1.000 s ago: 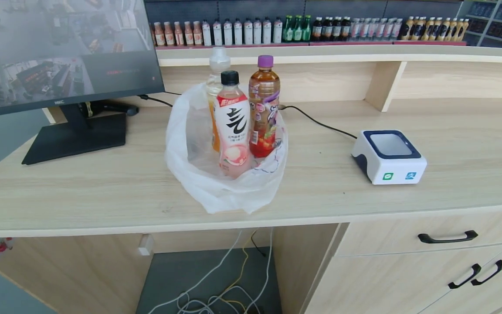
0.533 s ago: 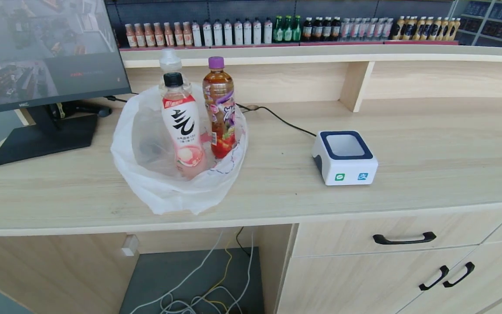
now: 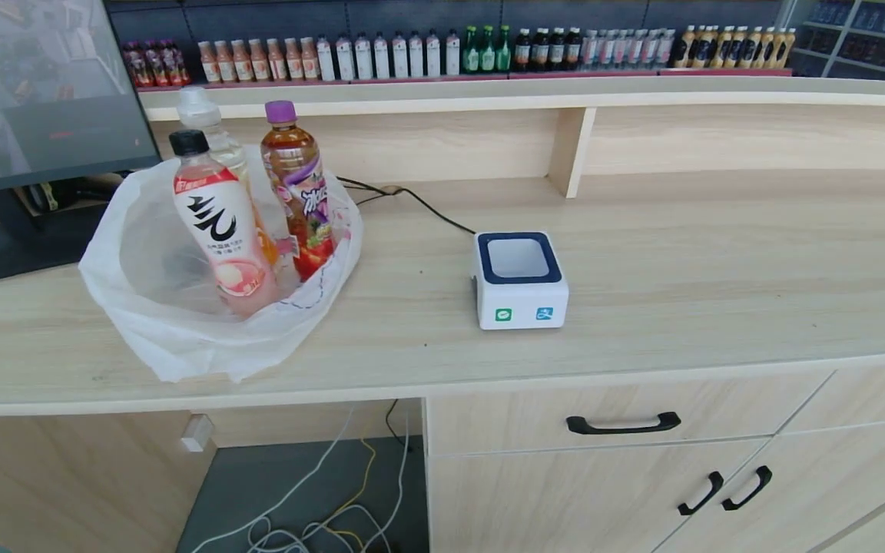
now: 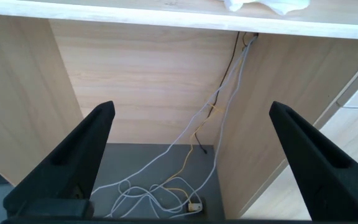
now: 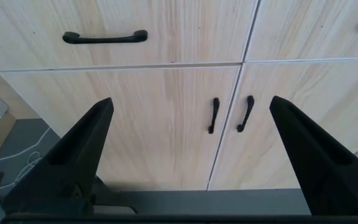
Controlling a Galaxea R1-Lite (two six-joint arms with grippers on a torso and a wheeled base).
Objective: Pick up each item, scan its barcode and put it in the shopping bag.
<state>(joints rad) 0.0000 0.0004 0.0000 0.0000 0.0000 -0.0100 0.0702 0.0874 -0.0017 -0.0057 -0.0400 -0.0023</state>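
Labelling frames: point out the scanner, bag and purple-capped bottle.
White blue-rimmed barcode scanner [image 3: 521, 297]: head view, front face.
Translucent white plastic shopping bag [image 3: 181, 339]: head view, front wall.
Purple-capped brown plastic bottle [image 3: 303, 203]: head view, label.

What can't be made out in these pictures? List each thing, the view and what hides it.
Head view: body of the clear bottle, behind the pink bottle.
Head view: bottle bases, veiled by the shopping bag.
Head view: monitor, cut by the left and top edges.
Head view: barcodes, too small to find.

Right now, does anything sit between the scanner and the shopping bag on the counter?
Nothing visible does. Bare counter lies between the scanner and the shopping bag; the black cable runs behind that gap.
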